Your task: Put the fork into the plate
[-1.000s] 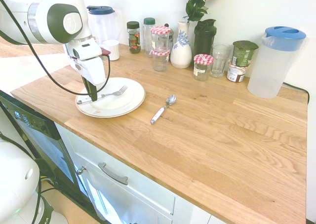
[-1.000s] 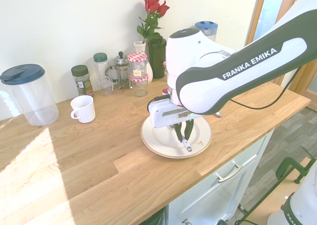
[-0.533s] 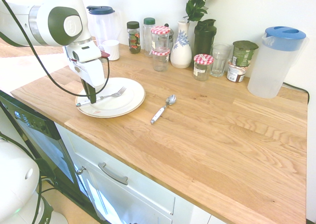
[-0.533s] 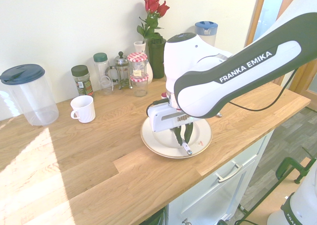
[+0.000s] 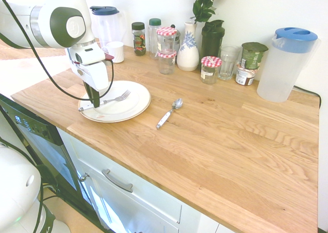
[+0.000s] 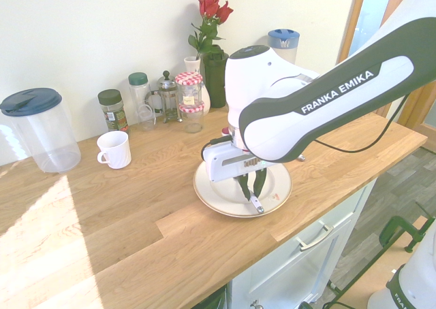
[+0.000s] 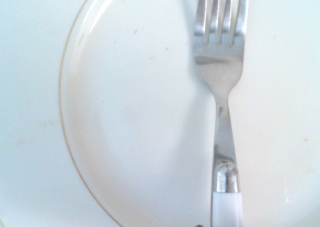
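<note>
pincer (image 5: 95, 100): seen at the left of the first exterior view, pointing straight down over the near-left part of the plate; its fingers are closed on the fork's white handle, though a first slight slackening may have begun in the last second (nothing of it can be made out in the pictures)
change: between a second ago and now the hand was lowered a touch and shifted slightly, and since half a second ago it has been kept still
fork (image 5: 110, 99): held low across the plate, handle end at the pincer, tines pointing right toward the plate's middle; in the wrist view the fork (image 7: 221, 77) is seen entirely over white china
plate (image 5: 134, 111): resting on the bench (image 5: 215, 135), near its front-left edge
spoon (image 5: 169, 112): lying on the bench just right of the plate, untouched
meaning: the fork is judged to be where it belongs; only the release and a clean lift away remain
</note>
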Controlling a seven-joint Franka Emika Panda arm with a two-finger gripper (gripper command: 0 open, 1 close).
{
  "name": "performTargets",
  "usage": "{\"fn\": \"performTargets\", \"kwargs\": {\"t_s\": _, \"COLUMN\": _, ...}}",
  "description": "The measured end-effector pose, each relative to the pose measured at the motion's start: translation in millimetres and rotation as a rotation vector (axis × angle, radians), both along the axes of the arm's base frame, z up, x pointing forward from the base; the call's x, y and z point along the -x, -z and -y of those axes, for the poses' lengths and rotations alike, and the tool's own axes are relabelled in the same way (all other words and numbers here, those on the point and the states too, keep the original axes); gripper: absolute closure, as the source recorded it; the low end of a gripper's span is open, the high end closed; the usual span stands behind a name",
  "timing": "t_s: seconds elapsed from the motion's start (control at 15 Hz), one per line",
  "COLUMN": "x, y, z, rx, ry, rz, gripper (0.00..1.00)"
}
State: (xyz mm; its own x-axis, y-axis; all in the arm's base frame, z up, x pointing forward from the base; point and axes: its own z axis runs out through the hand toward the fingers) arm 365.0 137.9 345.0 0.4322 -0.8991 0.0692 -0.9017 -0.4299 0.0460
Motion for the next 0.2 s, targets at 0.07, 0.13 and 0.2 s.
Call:
{"fn": "performTargets", "kwargs": {"t_s": 0.07, "x": -0.5, "y": -0.1, "z": 1.3, "rx": 0.001, "ry": 0.003, "rz": 0.000, "gripper": 0.00}}
{"fn": "performTargets", "kwargs": {"t_s": 0.13, "x": -2.2, "y": -0.9, "z": 4.3, "rx": 0.006, "ry": 0.005, "rz": 0.005, "gripper": 0.00}}
{"fn": "performTargets", "kwargs": {"t_s": 0.2, "x": -6.2, "y": -4.8, "z": 9.6, "rx": 0.017, "ry": 0.008, "rz": 0.018, "gripper": 0.00}}
